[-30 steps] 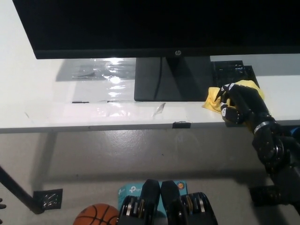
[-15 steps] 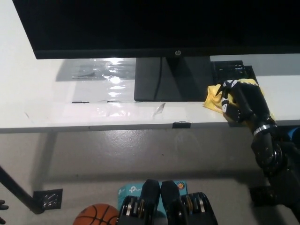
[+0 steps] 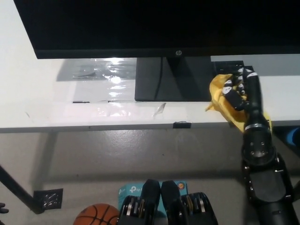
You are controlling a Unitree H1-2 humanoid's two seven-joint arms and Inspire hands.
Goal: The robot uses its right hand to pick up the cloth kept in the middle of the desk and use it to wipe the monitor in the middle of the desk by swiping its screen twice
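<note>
The black monitor (image 3: 154,26) fills the top of the head view, its stand (image 3: 171,79) resting on the white desk (image 3: 42,89). To the right of the stand, my black right hand (image 3: 241,89) is shut on the yellow cloth (image 3: 219,96), which is bunched and lifted off the desk, hanging down past the desk's front edge. The hand sits just below the monitor's lower bezel, in front of a black object on the desk. My left hand is just in sight at the lower left edge.
A sheet of clear plastic (image 3: 101,70) lies on the desk left of the stand, with tape strips near the front edge. A basketball (image 3: 96,215) and a black table-leg foot (image 3: 47,199) are on the floor below.
My right hand has closed on the yellow cloth and raised it from the desk, the wrist turning upward toward the monitor. The cloth now hangs from the hand.
</note>
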